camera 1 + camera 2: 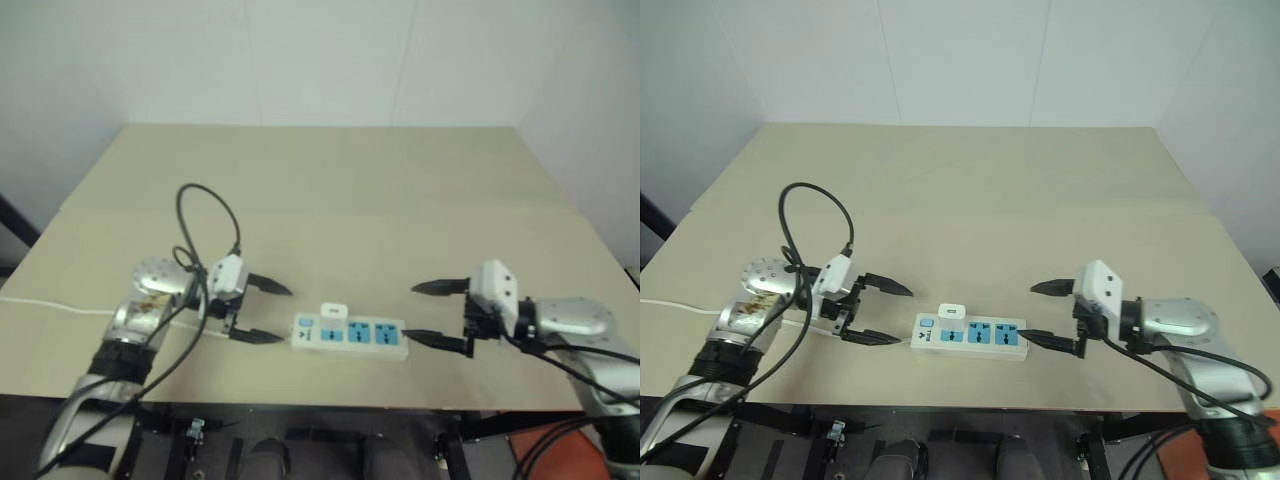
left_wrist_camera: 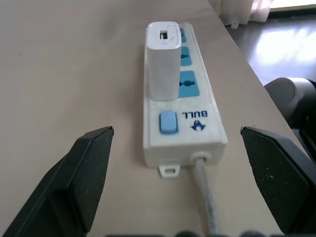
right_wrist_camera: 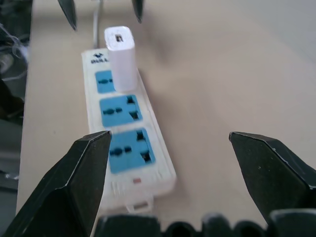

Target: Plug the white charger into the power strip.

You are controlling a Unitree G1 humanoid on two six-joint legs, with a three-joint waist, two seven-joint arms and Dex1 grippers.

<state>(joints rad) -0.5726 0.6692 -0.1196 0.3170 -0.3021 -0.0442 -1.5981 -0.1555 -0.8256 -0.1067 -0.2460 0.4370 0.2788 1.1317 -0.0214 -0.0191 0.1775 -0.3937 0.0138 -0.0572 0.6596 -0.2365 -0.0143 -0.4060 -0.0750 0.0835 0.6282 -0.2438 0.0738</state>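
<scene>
Jaws of both grippers are spread wide, nothing gripped: left gripper & right gripper flank 1 power strip on the table. 3 blue sockets are counted; 1 white charger is seated upright in the socket nearest the switch.

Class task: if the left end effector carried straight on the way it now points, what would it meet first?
Most likely the switch end of the power strip, where the cord enters. The open left end effector points along the strip, and the white charger stands plugged in just beyond.
</scene>
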